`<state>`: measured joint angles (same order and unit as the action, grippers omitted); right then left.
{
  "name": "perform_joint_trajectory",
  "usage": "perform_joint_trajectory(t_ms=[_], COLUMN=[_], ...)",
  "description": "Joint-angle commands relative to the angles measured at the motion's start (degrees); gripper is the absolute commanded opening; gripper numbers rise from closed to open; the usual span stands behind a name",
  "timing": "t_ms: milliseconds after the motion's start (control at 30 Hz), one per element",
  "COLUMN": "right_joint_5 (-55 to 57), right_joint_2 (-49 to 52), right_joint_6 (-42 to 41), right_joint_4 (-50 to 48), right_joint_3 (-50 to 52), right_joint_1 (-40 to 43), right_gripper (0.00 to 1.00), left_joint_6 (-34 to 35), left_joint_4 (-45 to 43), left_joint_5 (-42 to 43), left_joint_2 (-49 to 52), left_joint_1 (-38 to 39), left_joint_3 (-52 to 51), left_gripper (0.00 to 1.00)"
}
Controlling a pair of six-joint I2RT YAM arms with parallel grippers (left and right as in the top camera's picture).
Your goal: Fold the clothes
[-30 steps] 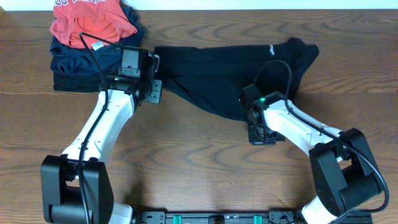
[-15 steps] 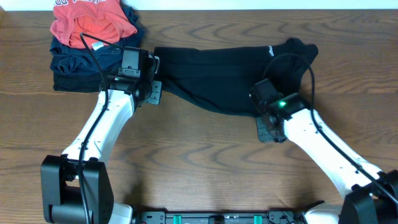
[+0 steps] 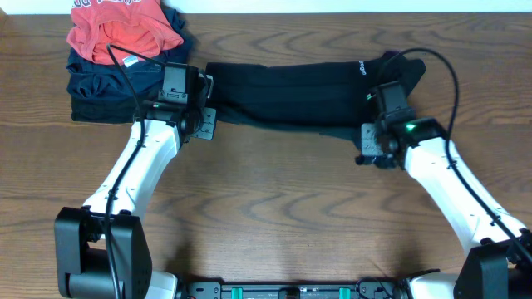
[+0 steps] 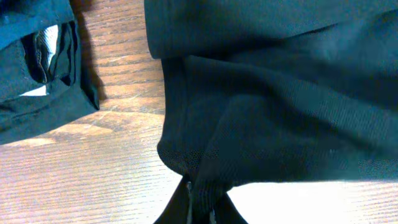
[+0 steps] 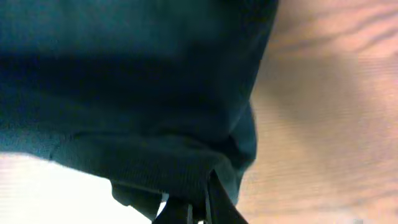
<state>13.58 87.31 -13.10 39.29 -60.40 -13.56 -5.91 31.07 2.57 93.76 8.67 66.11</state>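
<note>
The black shirt (image 3: 291,91) lies stretched in a long band across the back of the table, with small white lettering (image 3: 362,68) near its right end. My left gripper (image 3: 206,116) is shut on the shirt's left lower corner; the left wrist view shows the fabric (image 4: 261,106) pinched between the fingers (image 4: 202,205). My right gripper (image 3: 374,141) is shut on the shirt's right lower edge; the right wrist view shows the hem (image 5: 155,155) bunched in the jaws (image 5: 199,208).
A stack of dark navy folded garments (image 3: 108,87) with a red-orange shirt (image 3: 120,29) on top sits at the back left, close to my left gripper. It also shows in the left wrist view (image 4: 37,68). Bare wooden table (image 3: 274,216) lies in front.
My right gripper has carried the shirt's lower edge right and toward the back, pulling the hanging triangle of fabric into a straight band. The left arm has not moved.
</note>
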Motion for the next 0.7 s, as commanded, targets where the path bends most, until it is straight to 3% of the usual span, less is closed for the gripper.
perform_joint_trajectory(t_ms=[0, 367, 467, 533, 567, 633, 667], right_joint_5=[-1.0, -1.0, -1.0, -1.9, -2.8, -4.8, -6.2], right_joint_2=[0.1, 7.0, 9.7, 10.3, 10.3, 9.7, 9.2], right_joint_6=[3.0, 5.3, 5.5, 5.5, 5.5, 5.5, 5.5], right_joint_4=[-2.5, -12.7, -15.6, -16.2, -15.8, -12.8, -10.6], right_joint_3=[-0.8, -0.8, -0.8, -0.8, -0.9, -1.8, -2.7], right_joint_1=[2.1, 3.1, 3.9, 4.6, 5.0, 5.3, 5.3], right_gripper=[0.01, 0.02, 0.18, 0.45, 0.52, 0.57, 0.54], left_joint_6=[0.6, 0.6, 0.6, 0.6, 0.6, 0.6, 0.6], left_joint_4=[0.2, 0.1, 0.1, 0.1, 0.1, 0.1, 0.1], left_joint_5=[-0.7, -0.7, -0.7, -0.7, -0.7, -0.7, -0.7], left_joint_2=[-0.2, -0.2, -0.2, -0.2, -0.2, -0.2, -0.2], left_joint_1=[-0.3, -0.3, -0.3, -0.3, -0.3, -0.3, -0.3], left_joint_3=[0.7, 0.7, 0.7, 0.7, 0.7, 0.7, 0.7], left_gripper=[0.06, 0.05, 0.06, 0.06, 0.06, 0.06, 0.06])
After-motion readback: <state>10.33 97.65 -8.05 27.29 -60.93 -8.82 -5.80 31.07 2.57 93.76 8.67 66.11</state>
